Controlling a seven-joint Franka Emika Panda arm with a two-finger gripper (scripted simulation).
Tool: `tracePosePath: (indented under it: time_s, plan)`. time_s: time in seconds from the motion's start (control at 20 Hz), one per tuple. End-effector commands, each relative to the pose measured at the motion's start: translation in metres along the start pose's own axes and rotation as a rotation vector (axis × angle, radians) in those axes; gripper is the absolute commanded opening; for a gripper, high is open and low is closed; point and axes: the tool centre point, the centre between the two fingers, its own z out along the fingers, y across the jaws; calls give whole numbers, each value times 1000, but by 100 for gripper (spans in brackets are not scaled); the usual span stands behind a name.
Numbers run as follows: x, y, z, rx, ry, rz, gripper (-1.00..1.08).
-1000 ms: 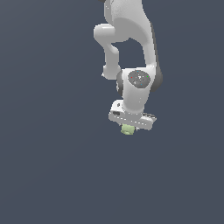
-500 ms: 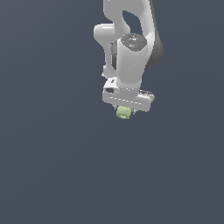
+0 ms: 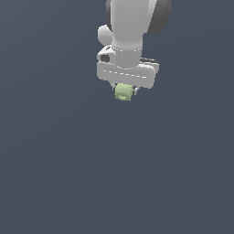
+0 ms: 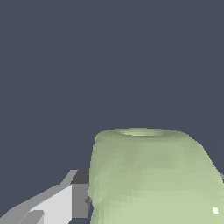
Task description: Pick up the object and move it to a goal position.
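The object [image 3: 123, 93] is a small pale green lump with rounded edges and a round dimple. It hangs just under the white hand of the arm, high in the exterior view. My gripper [image 3: 124, 91] is shut on it, with the short fingers mostly hidden by the hand and the lump. In the wrist view the object [image 4: 153, 175] fills the lower part of the picture, and one grey and white finger [image 4: 65, 201] presses against its side. The other finger is hidden behind the lump.
The white arm [image 3: 130, 27] comes down from the top of the exterior view. Behind and below it there is only a plain dark grey-blue surface [image 3: 68, 173].
The arm has risen and swung toward the exterior view's top with the object still held. The hand now looks larger and higher in the picture.
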Motion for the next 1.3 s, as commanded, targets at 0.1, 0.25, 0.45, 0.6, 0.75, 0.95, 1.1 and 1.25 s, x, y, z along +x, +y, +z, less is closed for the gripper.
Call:
tracePosePath:
  time_s: [0.1,0.25,0.45,0.6,0.75,0.95,1.1,1.25]
  plan:
    - [-14,18,-50,0,0,0,-100]
    - [-21,29,-81,0,0,0,-100]
    - [-30,42,-118,0,0,0,-100]
    - [-35,50,-140,0,0,0,-100]
    - [-38,56,-158,0,0,0,-100]
    - [-41,61,-174,-1,0,0,-100]
    - [-42,64,-181,-1,0,0,-100]
    - [-43,64,-183,-1,0,0,-100]
